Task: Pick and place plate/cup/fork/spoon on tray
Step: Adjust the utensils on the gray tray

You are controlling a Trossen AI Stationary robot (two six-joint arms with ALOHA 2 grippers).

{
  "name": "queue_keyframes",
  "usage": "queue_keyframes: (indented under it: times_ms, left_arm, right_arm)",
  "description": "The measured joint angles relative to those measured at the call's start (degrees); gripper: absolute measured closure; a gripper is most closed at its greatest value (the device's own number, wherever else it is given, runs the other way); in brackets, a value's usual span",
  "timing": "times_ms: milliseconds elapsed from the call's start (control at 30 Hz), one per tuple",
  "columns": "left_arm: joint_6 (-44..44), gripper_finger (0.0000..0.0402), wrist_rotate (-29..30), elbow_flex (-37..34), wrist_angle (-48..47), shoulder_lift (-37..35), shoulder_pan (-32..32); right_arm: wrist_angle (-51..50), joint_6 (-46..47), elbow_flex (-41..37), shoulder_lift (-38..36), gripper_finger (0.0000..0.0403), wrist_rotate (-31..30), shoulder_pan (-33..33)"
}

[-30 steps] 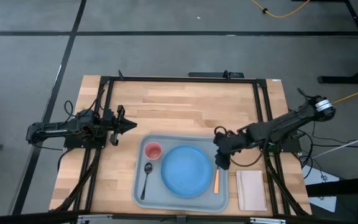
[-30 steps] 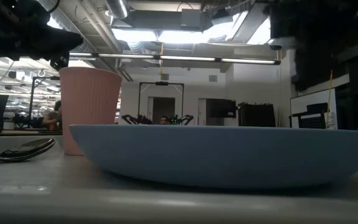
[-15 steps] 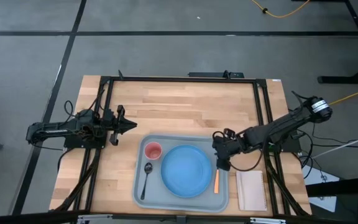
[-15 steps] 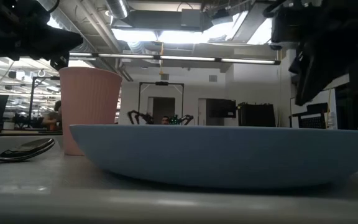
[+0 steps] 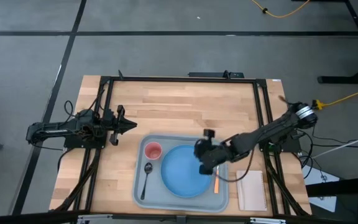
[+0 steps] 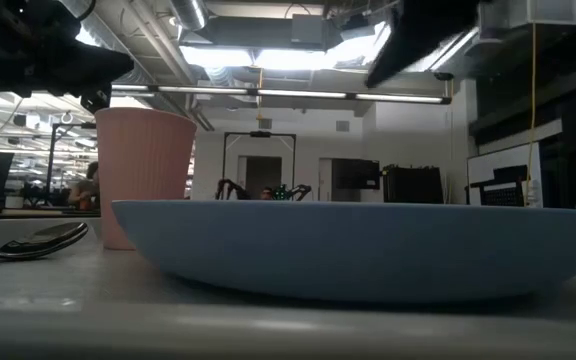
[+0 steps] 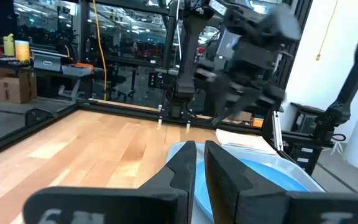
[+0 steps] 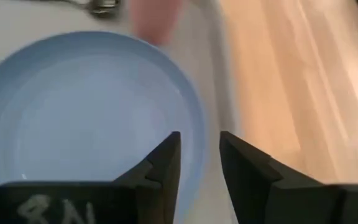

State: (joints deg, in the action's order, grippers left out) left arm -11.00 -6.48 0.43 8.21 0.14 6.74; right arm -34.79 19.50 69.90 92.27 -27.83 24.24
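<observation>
The pale blue-grey tray (image 5: 138,186) lies at the table's near middle. The blue plate (image 5: 180,173) rests flat in it, with the pink-red cup (image 5: 153,150) upright at its far left. The dark spoon (image 5: 146,178) lies left of the plate and the orange-handled fork (image 5: 216,182) right of it. My right gripper (image 5: 200,151) hovers above the plate's far right rim (image 8: 188,118). It is slightly open, empty, and points toward the cup (image 8: 157,22). My left gripper (image 5: 133,126) waits shut over bare wood, left of the tray's far corner.
A small white rectangular pad (image 5: 251,190) lies right of the tray near the front edge. A black frame (image 5: 185,79) runs around the table's far and side edges. Bare wood (image 5: 185,106) lies beyond the tray.
My right gripper has gone from above the tray's right rim, by the fork's far end, toward the table's left. It now stands over the plate's far right part. It has also risen, leaving the low view's right side. The objects in the tray have stayed put.
</observation>
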Motion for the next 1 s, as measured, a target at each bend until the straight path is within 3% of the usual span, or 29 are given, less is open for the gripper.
queue_keyframes:
  times_ms: [133, 367, 500, 700, 800, 1000]
  left_arm:
    - [0.01, 0.0374, 0.00, 0.00, -0.01, 0.01, 0.00]
    - [0.02, 0.0374, 0.00, 0.00, 0.00, 0.00, 0.00]
    - [0.01, 0.0374, -0.01, 0.00, -0.02, 0.01, 0.00]
    - [0.02, 0.0374, 0.00, 0.00, 0.00, 0.00, -0.02]
    - [0.02, 0.0374, 0.00, 0.00, 0.00, 0.00, -0.02]
    - [0.02, 0.0374, 0.01, 0.00, -0.02, 0.00, -0.01]
  right_arm:
    - [-0.39, -3.18, 4.63, 7.82, 0.0295, 1.38, 0.05]
    - [-0.49, 4.29, 13.29, 19.59, 0.0312, 3.26, 2.60]
    - [-2.14, 4.06, 21.02, 25.00, 0.0332, -0.93, 6.95]
    - [-14.54, 7.43, 32.28, 32.45, 0.0373, -2.92, 11.04]
    - [-15.57, 10.32, 35.20, 35.63, 0.0395, -0.52, 11.63]
    - [-16.16, 15.14, 37.14, 39.25, 0.0399, 1.35, 12.65]
